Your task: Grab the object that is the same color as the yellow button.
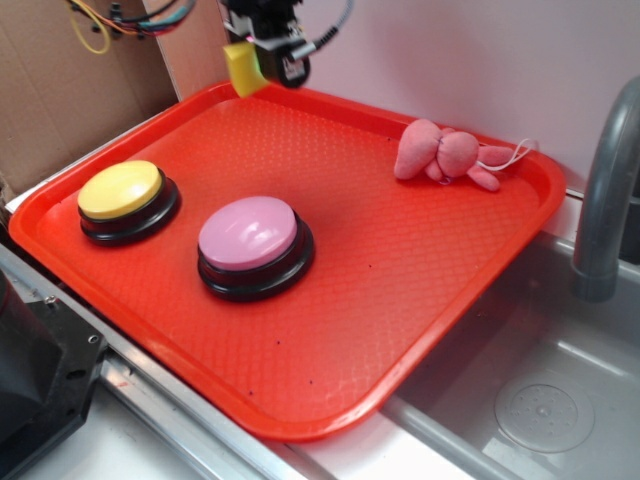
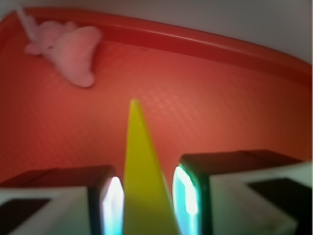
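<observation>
The yellow wedge [image 1: 242,68] hangs in my gripper [image 1: 262,62] above the far left rim of the red tray [image 1: 420,280]. In the wrist view the wedge [image 2: 142,171] sits between my two fingers [image 2: 188,196] and its thin tip points out over the tray floor [image 2: 220,112]. My gripper [image 2: 146,203] is shut on it. The round yellow button [image 1: 122,190] on its black base stands at the tray's left. It is out of the wrist view.
A pink-topped button [image 1: 250,235] stands mid-tray. A pink plush toy [image 1: 445,155] lies near the far right rim, and it also shows in the wrist view [image 2: 68,46]. A steel sink [image 1: 530,400] and grey faucet [image 1: 610,190] are right of the tray.
</observation>
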Tool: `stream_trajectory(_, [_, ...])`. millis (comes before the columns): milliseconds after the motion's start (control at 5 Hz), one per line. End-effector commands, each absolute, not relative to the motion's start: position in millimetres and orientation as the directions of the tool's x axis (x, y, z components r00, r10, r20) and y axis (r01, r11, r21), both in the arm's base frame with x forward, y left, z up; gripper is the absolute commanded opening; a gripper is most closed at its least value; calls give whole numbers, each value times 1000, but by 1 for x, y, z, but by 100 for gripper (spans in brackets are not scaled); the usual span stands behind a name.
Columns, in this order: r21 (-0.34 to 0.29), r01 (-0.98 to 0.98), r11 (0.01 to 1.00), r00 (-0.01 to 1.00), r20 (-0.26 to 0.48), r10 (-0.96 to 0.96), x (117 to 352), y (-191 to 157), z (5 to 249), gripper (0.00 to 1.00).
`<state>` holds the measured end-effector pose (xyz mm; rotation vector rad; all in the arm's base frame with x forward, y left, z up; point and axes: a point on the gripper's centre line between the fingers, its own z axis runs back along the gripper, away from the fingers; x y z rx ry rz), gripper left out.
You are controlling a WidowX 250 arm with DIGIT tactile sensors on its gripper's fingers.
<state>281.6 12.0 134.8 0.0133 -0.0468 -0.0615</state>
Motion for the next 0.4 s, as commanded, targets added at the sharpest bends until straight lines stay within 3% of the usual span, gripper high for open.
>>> stream_trajectory(0, [81, -145, 986, 969, 213, 125, 271, 25, 183, 0])
stream_trajectory(200, [53, -156, 986, 974, 176, 144, 271, 31, 180, 0])
